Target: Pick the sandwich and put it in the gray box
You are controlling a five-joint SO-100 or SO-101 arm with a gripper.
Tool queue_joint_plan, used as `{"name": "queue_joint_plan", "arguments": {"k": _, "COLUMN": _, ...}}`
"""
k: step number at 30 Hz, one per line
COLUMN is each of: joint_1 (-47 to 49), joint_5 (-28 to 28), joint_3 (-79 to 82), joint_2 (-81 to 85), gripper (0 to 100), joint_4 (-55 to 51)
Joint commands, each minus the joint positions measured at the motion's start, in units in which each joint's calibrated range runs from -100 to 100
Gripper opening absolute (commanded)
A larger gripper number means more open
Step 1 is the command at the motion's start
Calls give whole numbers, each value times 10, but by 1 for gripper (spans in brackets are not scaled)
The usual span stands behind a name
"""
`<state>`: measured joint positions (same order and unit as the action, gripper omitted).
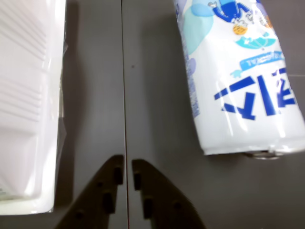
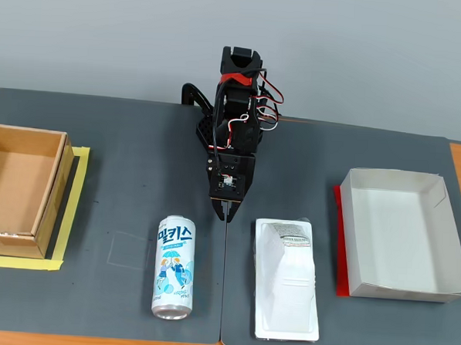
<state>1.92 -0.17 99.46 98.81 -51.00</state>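
Note:
The sandwich (image 2: 286,277), a white plastic wedge package with a small label at its far end, lies flat on the dark mat at the front, right of centre; the wrist view shows it along the left edge (image 1: 26,105). The gray box (image 2: 397,235), a shallow pale tray with a red strip on its left side, stands to the right of it. My gripper (image 2: 225,213) hangs low over the mat between the sandwich and the can, behind both, touching neither. In the wrist view its fingers (image 1: 127,164) are shut and hold nothing.
A white-and-blue drink can (image 2: 174,267) lies on its side left of the sandwich; in the wrist view it lies at the right (image 1: 238,81). A brown cardboard box (image 2: 17,188) on yellow tape stands at the far left. A mat seam (image 1: 125,95) runs under the gripper.

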Motion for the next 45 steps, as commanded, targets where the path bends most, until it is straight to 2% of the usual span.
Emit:
{"name": "queue_joint_plan", "arguments": {"k": 1, "joint_1": -1, "joint_5": -1, "joint_3": 3, "joint_2": 5, "gripper": 2, "joint_4": -1}}
{"name": "queue_joint_plan", "arguments": {"k": 45, "joint_1": -6, "joint_5": -1, "joint_3": 3, "joint_2": 5, "gripper": 2, "joint_4": -1}}
